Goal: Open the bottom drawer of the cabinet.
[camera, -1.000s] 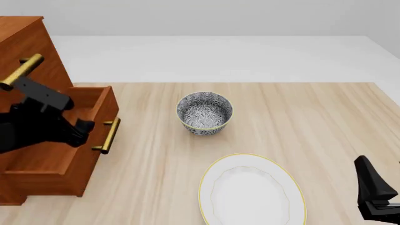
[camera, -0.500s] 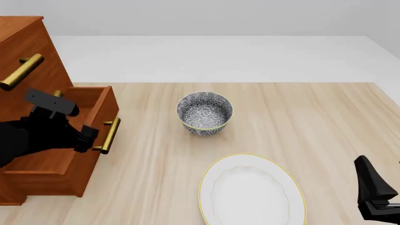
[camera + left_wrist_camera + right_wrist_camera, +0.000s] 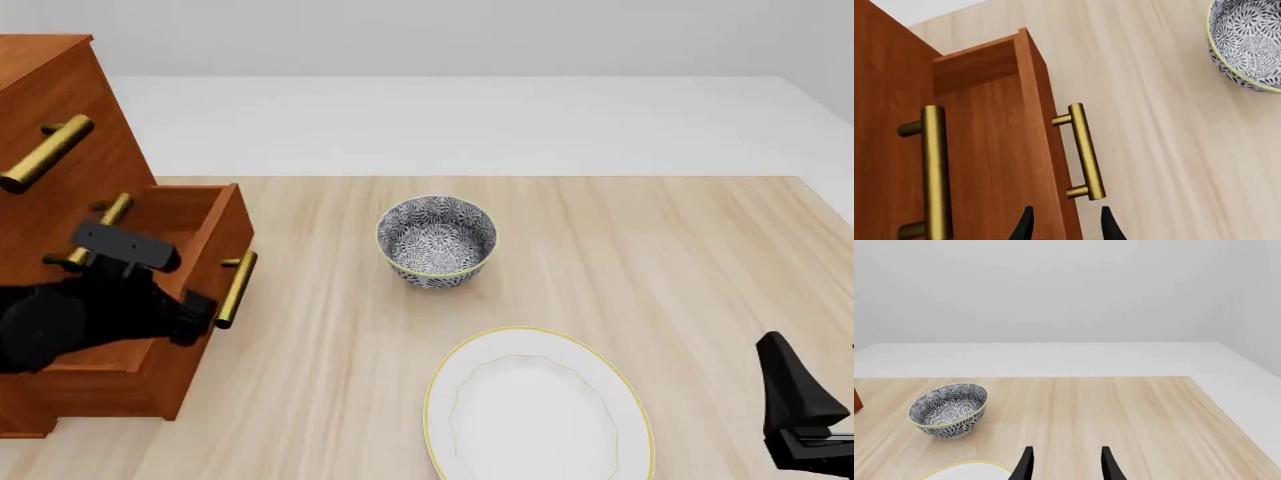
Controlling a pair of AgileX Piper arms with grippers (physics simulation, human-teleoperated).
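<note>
Pale wood counter (image 3: 641,250) is sitting against a plain white background. Cabinet (image 3: 60,110) is standing at the counter's left edge, toward the far side. Bottom drawer (image 3: 160,300) is sticking out of it toward the counter's middle, interior showing, brass handle (image 3: 236,290) on its front. Handles of the two upper drawers are showing above it, those drawers sitting flush.

Left pincer (image 3: 1064,225) is hanging just short of the near end of the drawer handle, not touching it; fingertips (image 3: 1025,226) are parted with the drawer front between them, one over the drawer interior, the other over the counter. In the front view the left arm is covering part of the drawer.

Patterned bowl (image 3: 437,241) is sitting mid-counter, well apart from the drawer. White plate (image 3: 538,405) with yellow rim is lying at the near edge.

Right pincer (image 3: 1065,465) is idling at the near right corner, fingers apart, gripping nothing.
</note>
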